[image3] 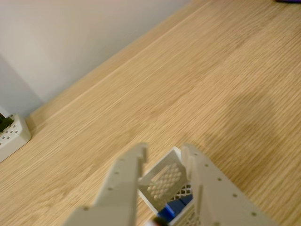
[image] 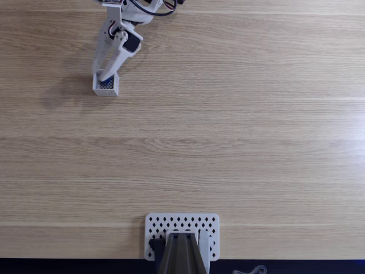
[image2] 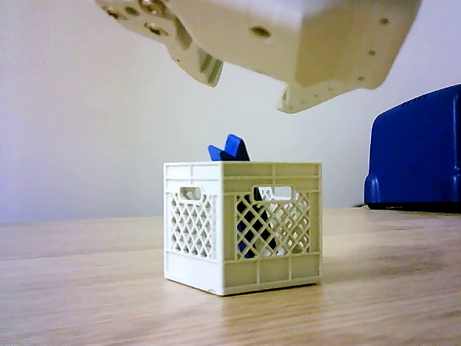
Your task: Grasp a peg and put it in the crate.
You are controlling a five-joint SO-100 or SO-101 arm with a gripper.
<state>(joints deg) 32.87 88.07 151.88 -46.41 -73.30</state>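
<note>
The small white plastic lattice-walled crate [image2: 243, 228] stands on the pale wooden table [image: 228, 142], up at about eleven o'clock in the fixed view, close to that far edge. The short bright blue peg [image2: 232, 149] is already inside it, leaning on a slant, its top end poking above the rim and its lower part showing through the mesh wall. Directly above hangs the arm's white two-finger gripper [image2: 248, 90], its fingers spread apart and holding nothing, with clear air between the tips and the peg.

The peg looks stiff, light and smooth-sided, a hard little block that should not crush; if it needed taking again, the flat sides of the upper end standing proud of the rim seem the place to pinch. The crate looks light enough to skid or tip if nudged, I reckon.

Room is generous: bare table stretches from the crate toward three and six o'clock. A flat white perforated plate [image: 181, 225] sits far off at six o'clock. The deposit appears done.
</note>
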